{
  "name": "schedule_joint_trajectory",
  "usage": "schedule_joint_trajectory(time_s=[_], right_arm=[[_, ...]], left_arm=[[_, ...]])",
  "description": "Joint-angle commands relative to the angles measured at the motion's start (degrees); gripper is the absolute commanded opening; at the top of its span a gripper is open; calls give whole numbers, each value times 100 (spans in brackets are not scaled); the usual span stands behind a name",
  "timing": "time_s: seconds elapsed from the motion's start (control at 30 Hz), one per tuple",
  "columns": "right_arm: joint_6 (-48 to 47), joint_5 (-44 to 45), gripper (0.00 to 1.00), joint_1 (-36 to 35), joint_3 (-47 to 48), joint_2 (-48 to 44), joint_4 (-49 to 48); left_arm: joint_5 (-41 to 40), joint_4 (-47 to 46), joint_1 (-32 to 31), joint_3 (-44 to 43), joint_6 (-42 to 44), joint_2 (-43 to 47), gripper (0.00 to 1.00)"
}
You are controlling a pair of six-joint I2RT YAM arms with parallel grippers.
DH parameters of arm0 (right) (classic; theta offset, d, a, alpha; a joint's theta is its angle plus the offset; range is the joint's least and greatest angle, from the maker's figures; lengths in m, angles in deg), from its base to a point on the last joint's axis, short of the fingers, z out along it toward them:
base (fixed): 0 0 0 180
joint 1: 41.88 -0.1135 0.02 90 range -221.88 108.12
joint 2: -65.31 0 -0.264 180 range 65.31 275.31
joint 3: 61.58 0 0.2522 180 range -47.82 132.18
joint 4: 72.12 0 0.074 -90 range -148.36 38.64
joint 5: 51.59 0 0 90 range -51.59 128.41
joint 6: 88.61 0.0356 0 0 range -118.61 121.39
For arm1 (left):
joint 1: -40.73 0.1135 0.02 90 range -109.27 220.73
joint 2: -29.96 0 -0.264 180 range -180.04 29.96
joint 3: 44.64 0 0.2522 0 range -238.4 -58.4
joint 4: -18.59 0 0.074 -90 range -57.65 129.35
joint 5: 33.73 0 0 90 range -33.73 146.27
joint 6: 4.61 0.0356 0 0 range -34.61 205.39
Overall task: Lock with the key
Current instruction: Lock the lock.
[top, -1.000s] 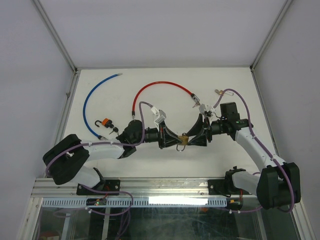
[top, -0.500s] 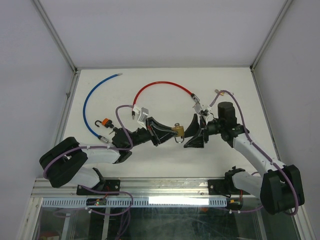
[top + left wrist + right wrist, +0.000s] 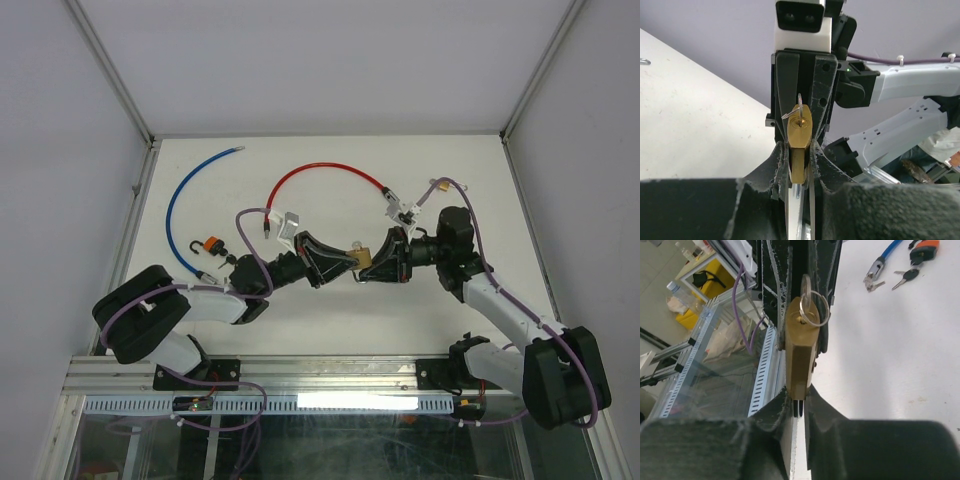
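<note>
We hold the brass padlock [image 3: 367, 256], key [image 3: 805, 287] seated in its keyhole, aloft over the middle of the table [image 3: 250, 185], left gripper [image 3: 800, 152] pinched on its body and right gripper on its shackle from opposite sides, probably to pass it from the left gripper to the right

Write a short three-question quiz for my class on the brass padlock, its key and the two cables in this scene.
1. True or false: a key sits in the keyhole of the brass padlock.
2. Multiple choice: what grips the padlock? A, only the left gripper; B, only the right gripper; C, both of them, from opposite sides.
3. Short answer: which lies further to the robot's left on the table, the red cable or the blue cable?

Key: 1 true; 2 C; 3 the blue cable.
</note>
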State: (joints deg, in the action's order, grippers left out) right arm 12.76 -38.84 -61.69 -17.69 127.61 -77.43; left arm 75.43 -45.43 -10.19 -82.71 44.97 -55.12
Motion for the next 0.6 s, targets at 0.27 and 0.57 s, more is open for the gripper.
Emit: schedule_joint_trajectory(time_s=[0.27, 0.57], right_arm=[[194, 38, 0, -33, 416, -246, 520], [-1550, -228, 0, -48, 702, -306, 1905]], left_arm=[[-115, -909, 58, -65, -70, 168, 28], [1282, -1058, 681, 154, -505, 122, 78]])
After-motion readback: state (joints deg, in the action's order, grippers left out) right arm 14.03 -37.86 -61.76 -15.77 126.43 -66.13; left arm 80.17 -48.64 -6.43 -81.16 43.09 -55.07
